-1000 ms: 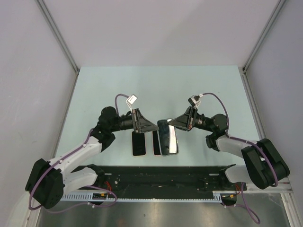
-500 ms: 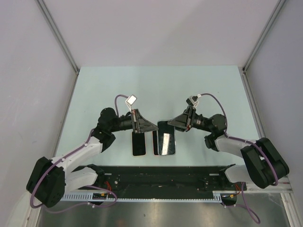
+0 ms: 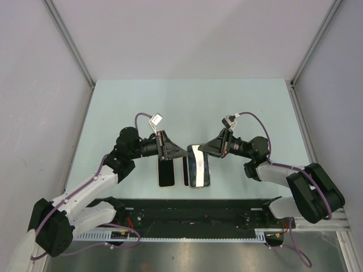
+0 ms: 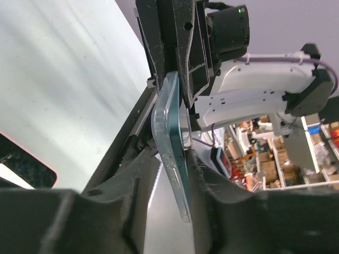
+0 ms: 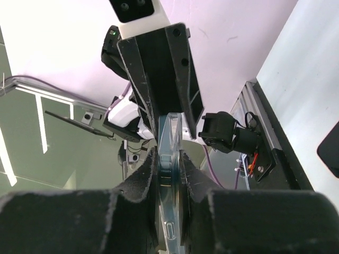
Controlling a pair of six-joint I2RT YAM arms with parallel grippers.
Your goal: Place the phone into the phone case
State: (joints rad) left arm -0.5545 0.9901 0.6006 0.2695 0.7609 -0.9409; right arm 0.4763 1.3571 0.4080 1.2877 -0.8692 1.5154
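Observation:
A teal phone [image 3: 198,165] sitting in a clear case [image 4: 163,132] is held roughly flat between both grippers above the table's near middle. My left gripper [image 3: 182,153] is open around one end of it; in the left wrist view [image 4: 169,151] the case and the phone's teal edge [image 4: 177,137] run between the fingers. My right gripper [image 3: 199,149] is shut on the other end; in the right wrist view [image 5: 170,156] its pads press both faces of the clear case [image 5: 170,132]. The glossy screen faces up toward the top camera.
A second flat black slab with a pinkish rim [image 3: 166,173] lies on the pale green table [image 3: 187,102] just left of the held phone; it also shows in the left wrist view [image 4: 21,164]. The black rail [image 3: 193,212] runs along the near edge.
The held phone has tipped flatter and shifted slightly left. Both wrists have moved a little left with it, and the left arm's elbow has swung out.

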